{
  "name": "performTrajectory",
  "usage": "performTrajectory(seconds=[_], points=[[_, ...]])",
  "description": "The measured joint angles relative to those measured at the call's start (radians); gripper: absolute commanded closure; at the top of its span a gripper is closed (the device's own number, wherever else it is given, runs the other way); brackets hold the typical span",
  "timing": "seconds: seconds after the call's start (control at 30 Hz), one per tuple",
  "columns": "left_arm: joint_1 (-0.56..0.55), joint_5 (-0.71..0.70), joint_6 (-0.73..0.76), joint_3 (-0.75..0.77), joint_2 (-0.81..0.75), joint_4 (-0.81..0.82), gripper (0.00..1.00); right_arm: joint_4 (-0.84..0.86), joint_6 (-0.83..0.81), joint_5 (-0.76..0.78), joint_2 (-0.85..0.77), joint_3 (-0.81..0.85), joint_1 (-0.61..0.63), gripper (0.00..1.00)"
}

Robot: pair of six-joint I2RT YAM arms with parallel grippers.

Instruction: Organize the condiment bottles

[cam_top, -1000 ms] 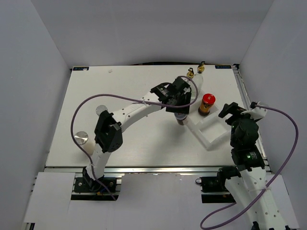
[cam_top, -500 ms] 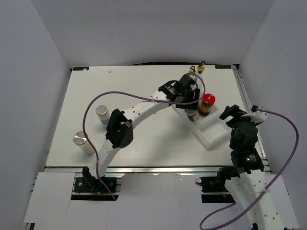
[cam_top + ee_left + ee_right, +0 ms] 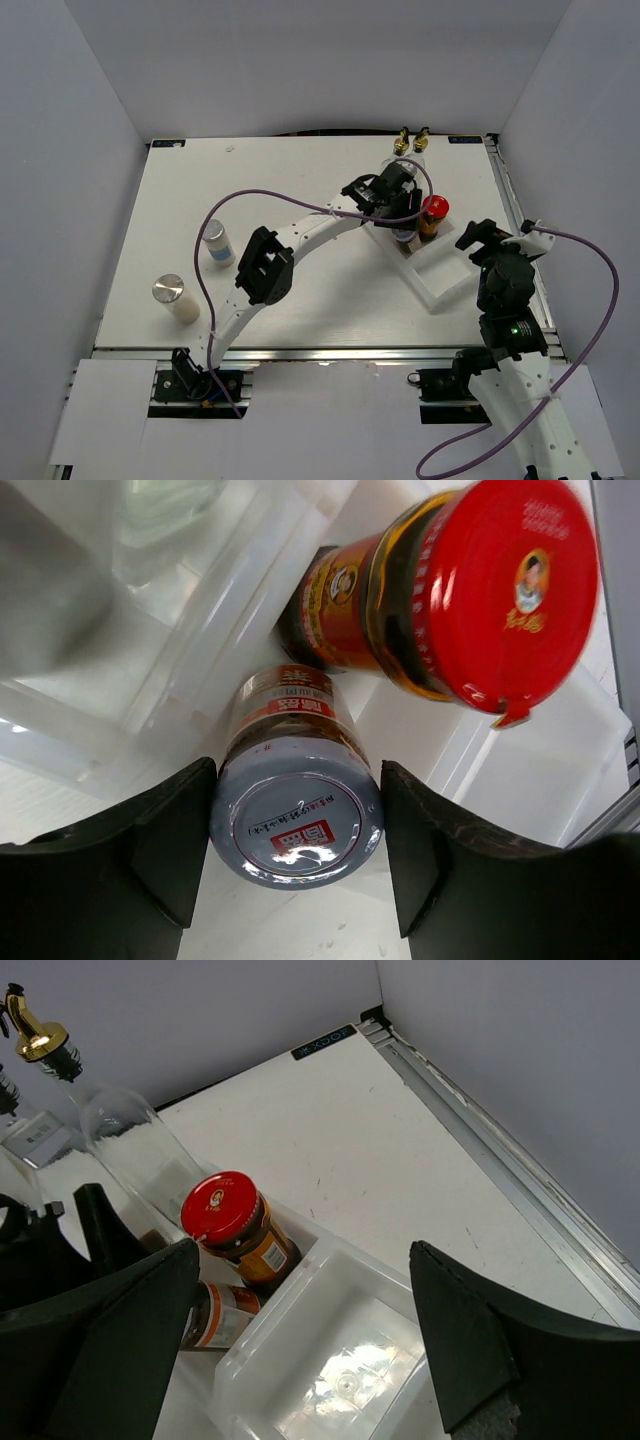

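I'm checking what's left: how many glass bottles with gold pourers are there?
2. One glass bottle and a second glass bottle stand side by side near the table's far edge, lower parts hidden behind the left arm.

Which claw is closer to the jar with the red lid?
Left. The left gripper, shut on a silver-lidded shaker, is right beside the red-lidded jar; the open right gripper hovers farther off, right of the white tray.
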Motion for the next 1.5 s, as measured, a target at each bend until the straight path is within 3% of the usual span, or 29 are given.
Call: performTrajectory(seconds=[0.17,0.27,0.33,0.4,0.47,0.5,1.1,1.23,1.37,1.5], points=[[0.003,0.006,-0.001,0.007,0.021,0.019,0.60,0.002,0.000,-0.014,0.004,0.000,0.000,0.11],[0.003,0.003,0.001,0.006,0.022,0.021,0.46,0.004,0.000,-0.016,0.014,0.000,0.000,0.11],[0.003,0.000,0.002,0.007,0.022,0.022,0.43,0.006,0.000,-0.016,0.023,0.000,0.000,0.11],[0.003,-0.002,0.004,0.005,0.022,0.023,0.28,0.008,0.000,-0.019,0.031,0.000,0.000,0.10],[0.003,-0.002,0.005,0.003,0.021,0.025,0.19,0.009,0.000,-0.023,0.035,0.000,0.000,0.11],[0.003,-0.003,0.007,0.002,0.021,0.026,0.02,0.009,0.000,-0.024,0.037,0.000,0.000,0.11],[-0.027,-0.084,0.040,-0.050,-0.090,0.027,0.02,0.014,-0.029,-0.129,0.042,0.002,0.000,0.11],[-0.068,-0.140,0.066,-0.230,-0.249,0.031,0.02,0.011,-0.061,-0.251,0.042,0.012,-0.001,0.10],[-0.103,-0.226,0.066,-0.554,-0.503,0.062,0.02,0.018,-0.103,-0.428,0.062,0.029,-0.002,0.11],[-0.088,-0.365,0.024,-0.776,-0.720,0.031,0.02,0.054,-0.135,-0.639,0.138,0.043,-0.002,0.11]])
